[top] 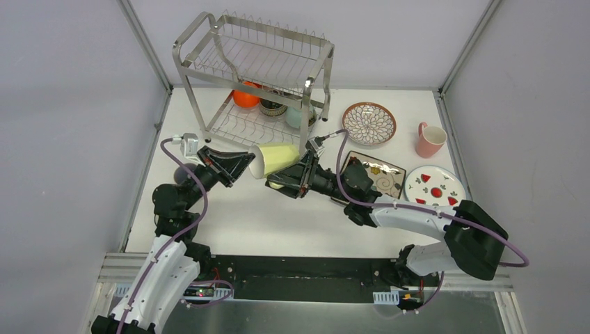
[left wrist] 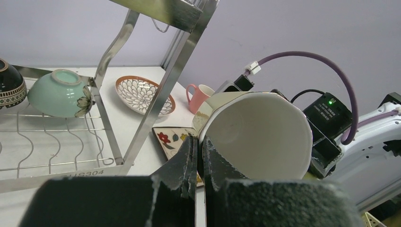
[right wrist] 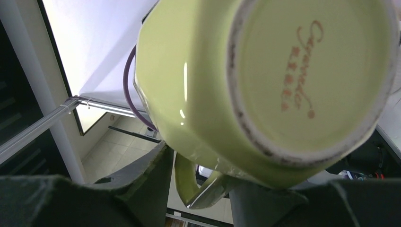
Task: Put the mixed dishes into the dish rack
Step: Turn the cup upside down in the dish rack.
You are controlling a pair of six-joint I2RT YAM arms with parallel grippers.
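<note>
The mug (top: 277, 158) hangs on its side above the table (top: 278, 223), just in front of the rack (top: 259, 61), which stands at the far edge, left of centre. The left gripper (top: 249, 164) is pressed together on the mug's rim, one finger inside and one outside. The right gripper (top: 292, 174) is spread to either side of the handle (right wrist: 191, 187); contact there cannot be confirmed. Loaded: the orange bowl (top: 245, 96), dark patterned bowl (top: 273, 106) and mint bowl (top: 296, 117) on the lower tier. Remaining, toward the right edge: petal plate (top: 369, 123), pink mug (top: 429, 139), square plate (top: 381, 175) and red-marked plate (top: 435, 186). Estimated progress: under half.
</note>
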